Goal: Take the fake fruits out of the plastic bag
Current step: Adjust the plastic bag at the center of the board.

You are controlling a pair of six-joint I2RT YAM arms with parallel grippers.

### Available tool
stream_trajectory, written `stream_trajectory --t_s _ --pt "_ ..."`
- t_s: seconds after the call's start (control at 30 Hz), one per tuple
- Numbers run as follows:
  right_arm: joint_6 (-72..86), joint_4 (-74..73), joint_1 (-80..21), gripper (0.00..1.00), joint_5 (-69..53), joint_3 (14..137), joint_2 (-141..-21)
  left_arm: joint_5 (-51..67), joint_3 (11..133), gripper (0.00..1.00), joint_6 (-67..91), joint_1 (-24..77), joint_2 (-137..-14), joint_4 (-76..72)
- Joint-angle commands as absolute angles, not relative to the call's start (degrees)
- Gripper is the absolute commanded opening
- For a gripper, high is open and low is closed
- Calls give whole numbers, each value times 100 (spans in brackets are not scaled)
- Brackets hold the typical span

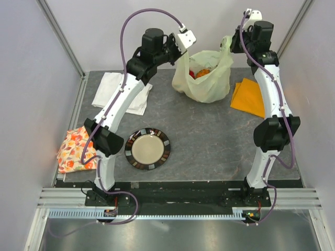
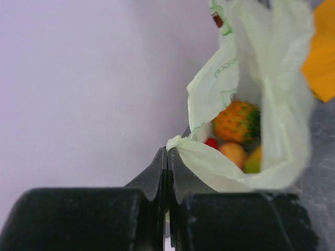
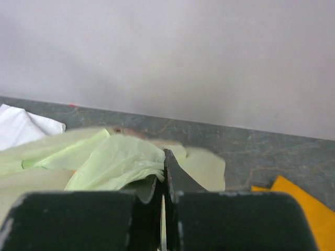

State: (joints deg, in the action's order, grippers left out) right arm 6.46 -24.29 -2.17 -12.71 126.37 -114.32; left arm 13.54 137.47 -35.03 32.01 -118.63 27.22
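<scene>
The pale-green plastic bag (image 1: 205, 77) stands at the back of the table, held open between both arms. My left gripper (image 1: 180, 52) is shut on its left handle (image 2: 180, 142). My right gripper (image 1: 230, 44) is shut on its right handle (image 3: 133, 164). Inside the bag the left wrist view shows fake fruits: a brown-orange pineapple (image 2: 236, 121) with green crown, a red piece (image 2: 211, 143), a peach (image 2: 233, 153) and a yellow-green mango (image 2: 254, 161). From above only red and orange fruit (image 1: 201, 72) shows in the bag's mouth.
A round plate (image 1: 147, 149) with a dark patterned rim sits front centre. A white folded cloth (image 1: 114, 90) lies back left, a flat orange cloth (image 1: 248, 97) right of the bag, an orange-floral cloth (image 1: 73, 149) at the left edge.
</scene>
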Motion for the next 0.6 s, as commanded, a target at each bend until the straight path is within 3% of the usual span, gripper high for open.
stream_trajectory --t_s 0.0,0.13,0.3,0.33,0.37,0.4,0.43,0.53,0.57 --pt "282 -2276 -150 0 -1335 11841 -10391 1889 12382 1 -3366 3392 -10587 2294" --pt "-112 -2487 -132 0 -1362 10147 -9398 1969 10480 1 -3279 3673 -9494 2338" --pt "-378 -2522 -132 0 -1327 7175 -7772 1898 8591 2 -2305 3814 -8615 2417" --pt "-395 -2688 -123 6 -1327 6902 -7587 1864 8396 3 -2233 3841 -8422 2408" --pt "-509 -2811 -123 36 -1388 6560 -7315 1837 8246 8 -2172 3858 -8350 2417" --pt "-597 -3169 -132 48 -1432 6513 -7226 1828 8018 16 -2066 3876 -8306 2434" --pt "-711 -3364 -132 54 -1485 6556 -7164 1933 7946 34 -2057 3885 -8262 2487" --pt "-1080 -3970 -132 63 -1564 7310 -6935 1855 7840 59 -1803 3885 -8078 2610" --pt "-1159 -4051 -132 64 -1625 7835 -6821 1759 7857 62 -1697 3885 -7973 2628"
